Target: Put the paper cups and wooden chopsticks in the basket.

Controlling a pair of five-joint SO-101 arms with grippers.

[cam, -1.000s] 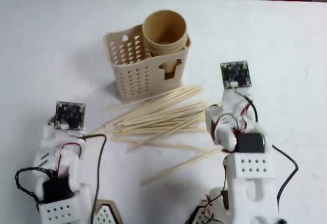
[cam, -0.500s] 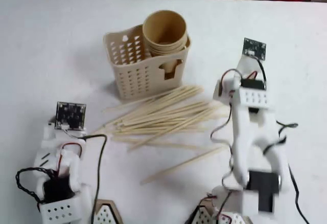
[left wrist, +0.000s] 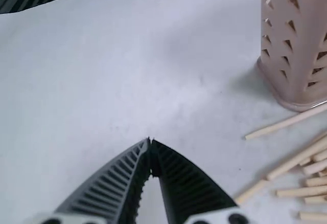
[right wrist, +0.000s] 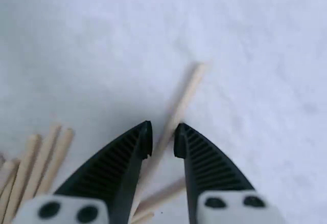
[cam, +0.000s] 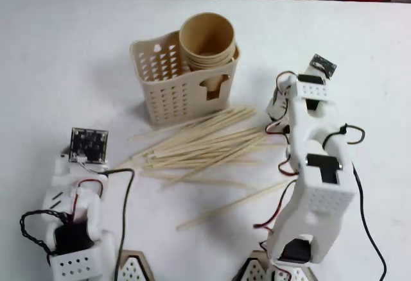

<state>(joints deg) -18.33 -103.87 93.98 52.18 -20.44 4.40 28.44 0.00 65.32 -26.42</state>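
A stack of paper cups (cam: 207,37) stands inside the cream perforated basket (cam: 167,88) at the table's middle back. In front of it lies a loose pile of wooden chopsticks (cam: 205,149), with one stray stick (cam: 225,209) nearer the front. My right arm (cam: 311,165) stretches out to the pile's right end. My right gripper (right wrist: 162,132) is narrowly open, low over the table, with a single chopstick (right wrist: 186,93) running between its fingertips. My left gripper (left wrist: 149,142) is shut and empty near the front left, with the basket wall (left wrist: 296,40) and chopstick ends (left wrist: 286,124) ahead of it.
White tabletop all around. My left arm (cam: 74,210) sits folded at the front left with a black cable looped beside it. Free room lies left of the basket and to the far right.
My right arm unfolded from the front and reached forward to the right end of the chopstick pile. The left arm, basket, cups and chopsticks stayed put.
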